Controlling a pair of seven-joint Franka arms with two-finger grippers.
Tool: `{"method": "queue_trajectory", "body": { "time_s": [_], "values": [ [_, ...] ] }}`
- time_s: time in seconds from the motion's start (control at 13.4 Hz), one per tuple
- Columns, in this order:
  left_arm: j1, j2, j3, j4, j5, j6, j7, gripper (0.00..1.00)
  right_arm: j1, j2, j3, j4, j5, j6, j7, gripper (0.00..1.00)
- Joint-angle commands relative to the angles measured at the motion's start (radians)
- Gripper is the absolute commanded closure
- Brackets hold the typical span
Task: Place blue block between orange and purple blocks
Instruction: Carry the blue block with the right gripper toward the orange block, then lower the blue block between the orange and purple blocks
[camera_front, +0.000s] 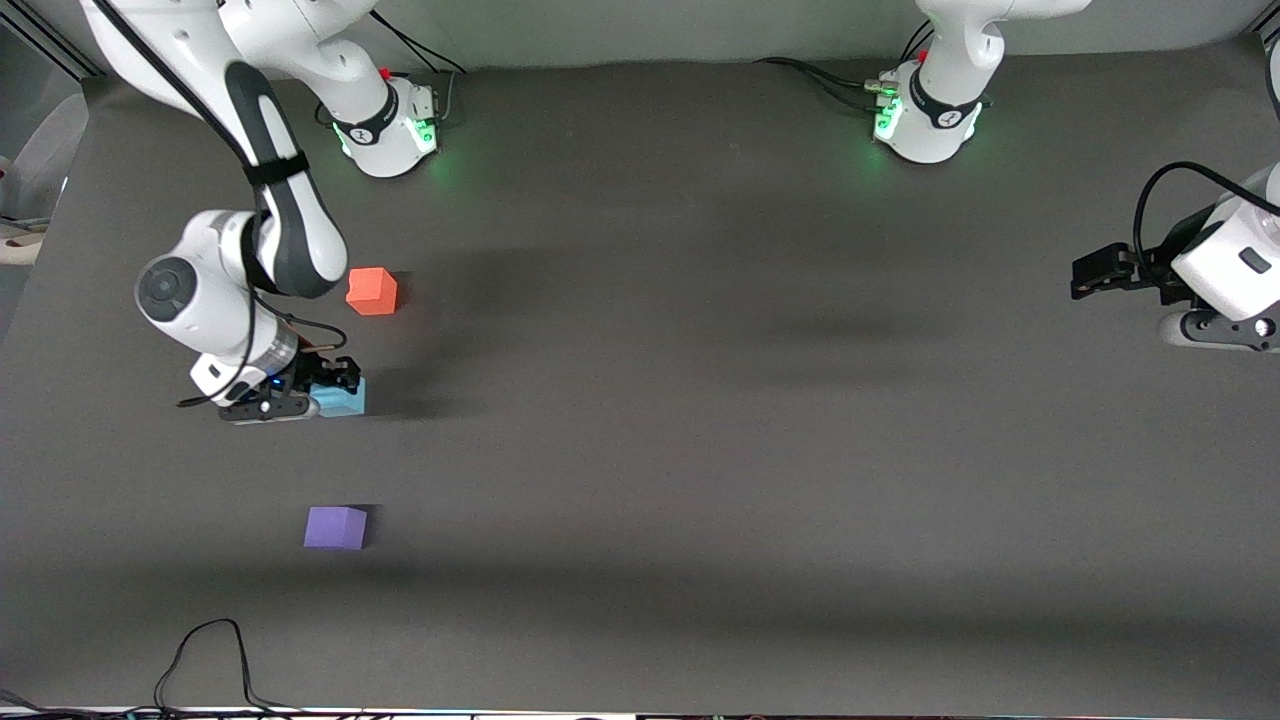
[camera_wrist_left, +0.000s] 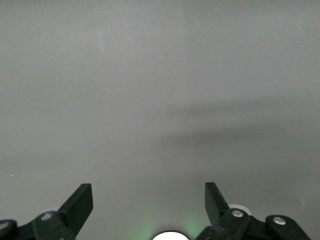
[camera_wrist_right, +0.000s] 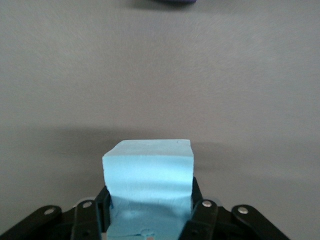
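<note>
Blue block (camera_wrist_right: 149, 175) sat squeezed between the two black fingers (camera_wrist_right: 199, 214) of the right gripper (camera_front: 322, 392), a little above the table (camera_front: 700, 400), at the right arm's end. Foam pinched in a little where the fingers pressed. Light sky blue, soft and dull, shaped like a small cube. Hung between the orange block (camera_front: 372, 291), farther from the front camera, and the purple block (camera_front: 336, 527), nearer to it; touched neither one. All three about the same size. Left gripper (camera_wrist_left: 148, 202) waited up over the bare table at the left arm's end, fingers spread wide, holding nothing.
</note>
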Motion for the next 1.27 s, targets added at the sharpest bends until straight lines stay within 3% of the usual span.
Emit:
{"method": "queue_trajectory", "body": {
  "time_s": [0.0, 0.37, 0.52, 0.89, 1.19],
  "values": [
    [-0.006, 0.007, 0.004, 0.02, 0.013, -0.018, 0.001, 0.0, 0.01, 0.086, -0.006, 0.025, 0.158, 0.025, -0.145, 0.57],
    [-0.003, 0.008, 0.004, 0.022, 0.015, -0.009, 0.004, 0.0, 0.013, 0.118, -0.006, 0.026, 0.183, 0.047, -0.164, 0.52],
    [-0.004, 0.008, 0.004, 0.022, 0.015, -0.009, 0.002, 0.0, 0.016, 0.123, -0.006, 0.029, 0.21, 0.047, -0.156, 0.0],
    [-0.006, 0.008, 0.004, 0.022, 0.015, -0.005, -0.001, 0.0, 0.021, 0.101, -0.005, 0.039, 0.221, 0.037, -0.15, 0.0],
    [-0.006, 0.008, 0.004, 0.023, 0.015, 0.0, -0.002, 0.0, 0.021, 0.006, -0.029, 0.051, 0.207, -0.03, -0.15, 0.0]
  ]
}}
